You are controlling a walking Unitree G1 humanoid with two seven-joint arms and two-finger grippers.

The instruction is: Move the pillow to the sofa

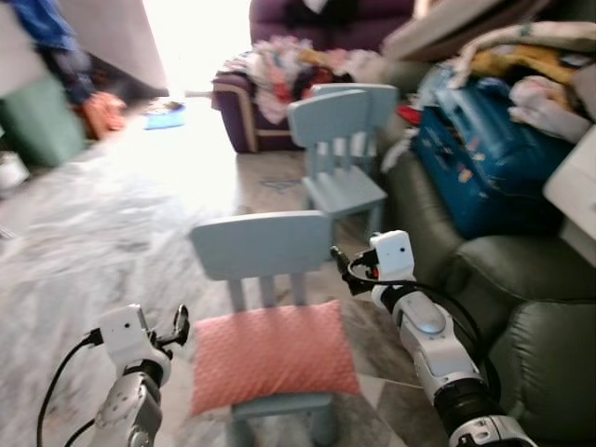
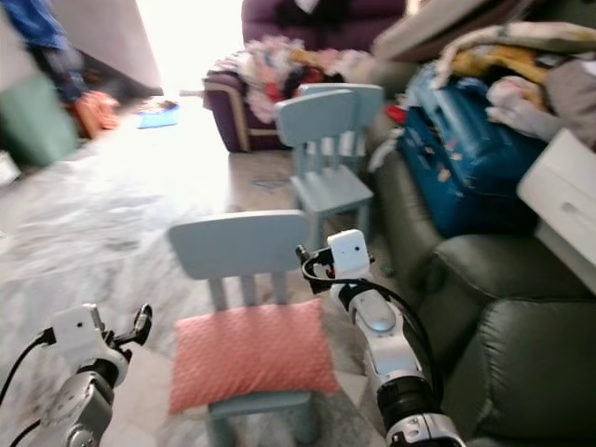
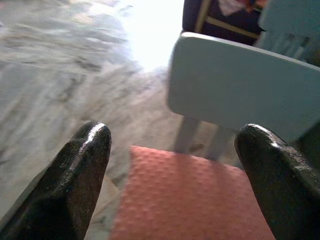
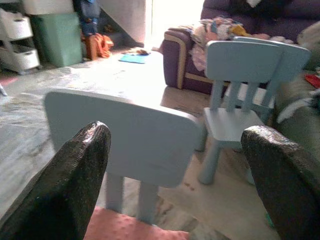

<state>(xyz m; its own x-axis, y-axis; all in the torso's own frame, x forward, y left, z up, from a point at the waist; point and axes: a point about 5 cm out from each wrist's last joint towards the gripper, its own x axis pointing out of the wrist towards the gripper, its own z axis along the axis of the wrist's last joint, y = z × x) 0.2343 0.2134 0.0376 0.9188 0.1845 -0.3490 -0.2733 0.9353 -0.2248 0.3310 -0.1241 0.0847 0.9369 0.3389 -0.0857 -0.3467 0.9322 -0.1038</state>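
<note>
A salmon-pink pillow (image 1: 275,354) lies flat on the seat of a small light-blue child's chair (image 1: 261,244) right in front of me. My left gripper (image 1: 175,328) hovers open at the pillow's left edge, fingers (image 3: 85,150) spread and pointing over the pillow (image 3: 200,200) toward the chair back. My right gripper (image 1: 341,257) is open too, held above the pillow's far right corner beside the chair back (image 4: 130,135). Neither gripper touches the pillow. A dark green leather sofa (image 1: 521,317) stands close on the right.
A blue suitcase (image 1: 484,158), piled clothes and a white box (image 1: 573,186) crowd the green sofa's far part. A second blue chair (image 1: 340,140) stands behind the first. A purple sofa with laundry (image 1: 279,84) lies beyond. A green bin (image 1: 37,121) stands at the far left.
</note>
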